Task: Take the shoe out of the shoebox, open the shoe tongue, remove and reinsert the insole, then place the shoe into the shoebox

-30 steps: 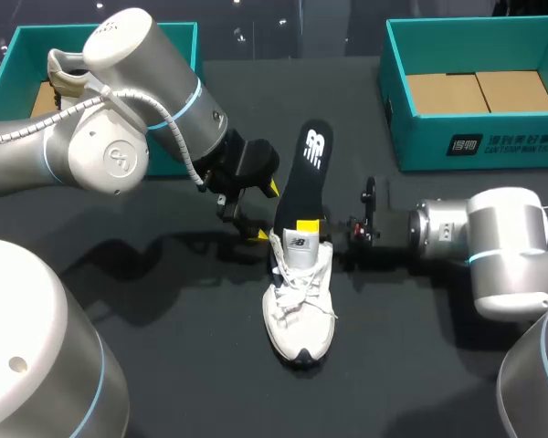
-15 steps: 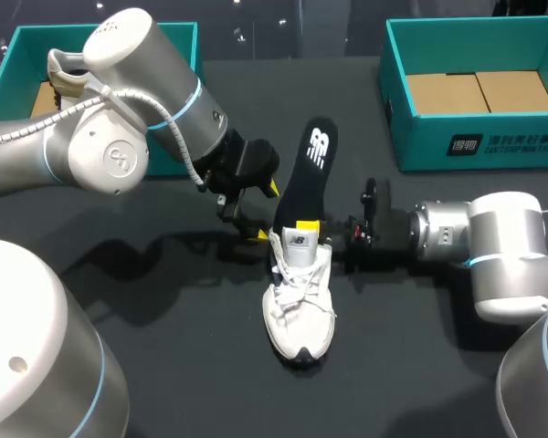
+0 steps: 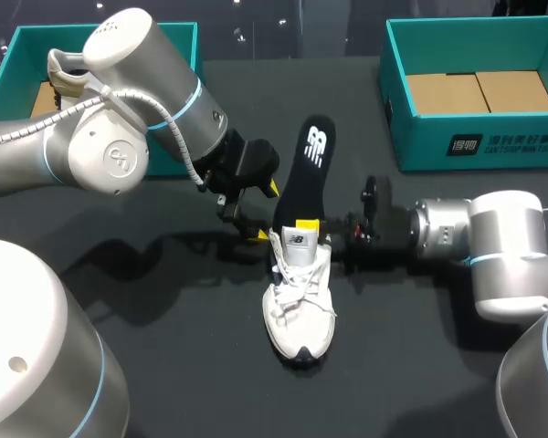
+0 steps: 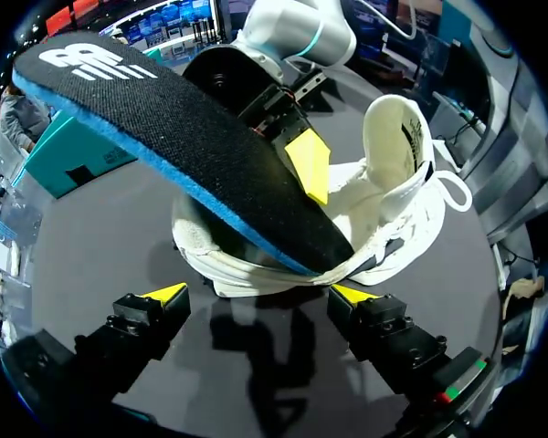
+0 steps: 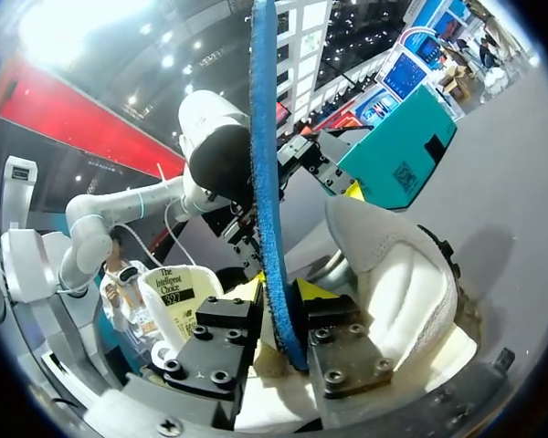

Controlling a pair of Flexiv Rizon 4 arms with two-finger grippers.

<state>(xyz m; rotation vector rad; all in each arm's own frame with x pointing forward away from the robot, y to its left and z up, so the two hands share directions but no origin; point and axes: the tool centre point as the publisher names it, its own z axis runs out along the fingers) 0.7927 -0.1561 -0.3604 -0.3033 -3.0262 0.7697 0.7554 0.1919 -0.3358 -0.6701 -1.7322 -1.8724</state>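
Observation:
A white shoe (image 3: 298, 306) lies mid-table with its toe toward the front and its tongue (image 4: 397, 137) lifted. A black insole (image 3: 309, 173) with a blue underside (image 5: 267, 182) rises out of the heel opening and leans toward the back. My right gripper (image 3: 309, 221) comes in from the right at the shoe's collar. Its fingers (image 5: 333, 315) press the insole's lower part from both sides. Just left of the heel sits my left gripper (image 3: 265, 212), open. In its wrist view the left gripper (image 4: 260, 294) holds nothing, and the shoe's heel lies ahead of it.
A teal shoebox (image 3: 475, 146) with a cardboard floor stands at the back right. Another teal box (image 3: 14, 55) at the back left holds a beige shoe (image 3: 66, 78), partly hidden by my left arm. The black tabletop (image 3: 164, 365) is bare in front of the shoe.
The insole's upper end has barely moved. My right arm has hardly moved. The left arm has not moved.

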